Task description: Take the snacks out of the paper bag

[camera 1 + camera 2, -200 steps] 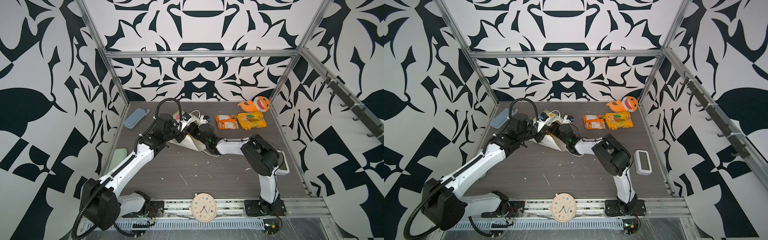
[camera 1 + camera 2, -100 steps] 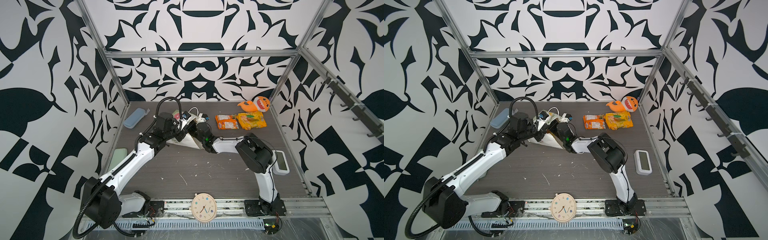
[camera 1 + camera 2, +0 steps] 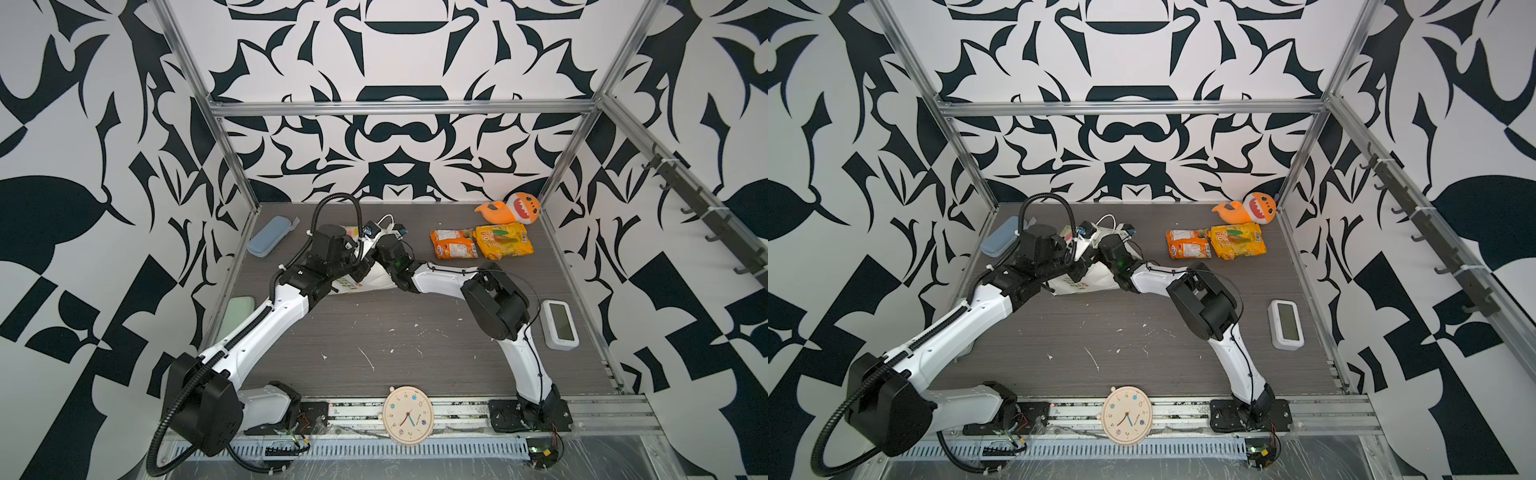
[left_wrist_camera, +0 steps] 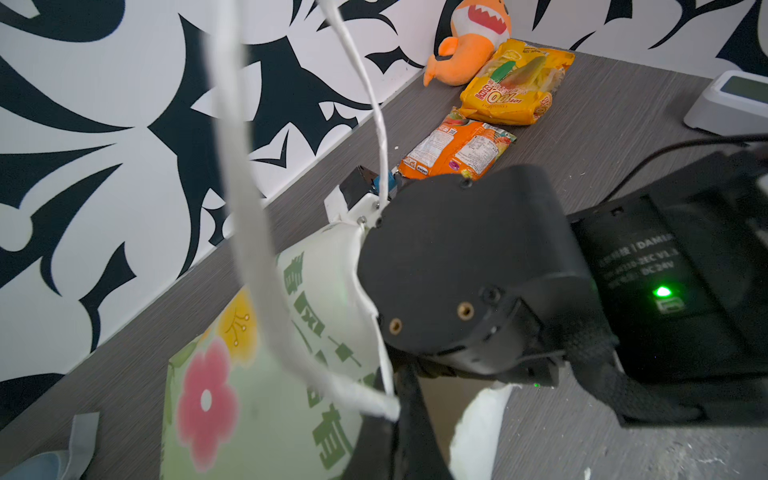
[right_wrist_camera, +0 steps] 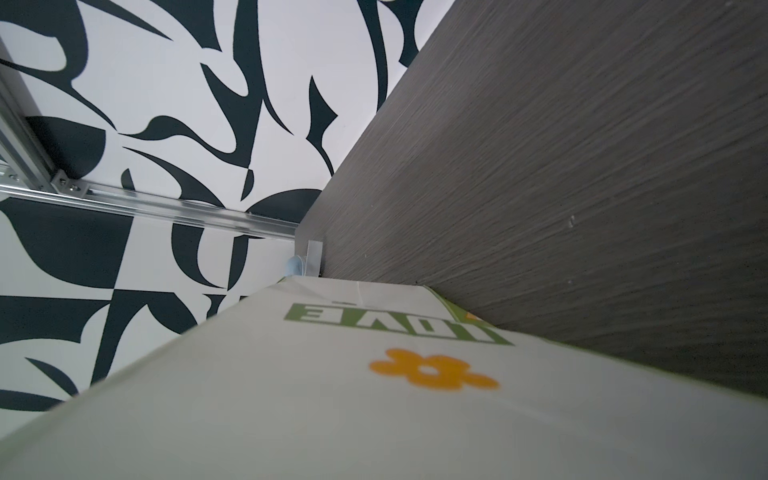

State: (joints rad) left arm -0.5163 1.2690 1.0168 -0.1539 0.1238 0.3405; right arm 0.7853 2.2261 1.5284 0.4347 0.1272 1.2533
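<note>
The white paper bag point(image 3: 374, 281) point(image 3: 1096, 283) lies on its side mid-table, its green print and flowers close up in the left wrist view point(image 4: 257, 415). My left gripper point(image 3: 360, 271) point(image 4: 399, 432) is shut on the bag's rim, beside a white cord handle point(image 4: 249, 208). The right gripper point(image 3: 390, 254) point(image 4: 457, 282) pokes into the bag's mouth, so its fingers are hidden. The right wrist view shows only the bag's outer side point(image 5: 374, 395). Two snacks lie at the back right, an orange packet point(image 3: 453, 250) point(image 4: 457, 149) and a yellow packet point(image 3: 505, 240) point(image 4: 515, 83). Any snacks inside the bag are hidden.
An orange plush shark point(image 3: 513, 210) sits in the back right corner. At the back left lies a light-blue case point(image 3: 267, 236). A white digital clock point(image 3: 559, 324) rests by the right edge. A round clock point(image 3: 408, 415) lies on the front rail.
The right gripper has pushed a little further back and left into the bag, and its elbow has swung left, uncovering the digital clock. The left gripper keeps its hold.
</note>
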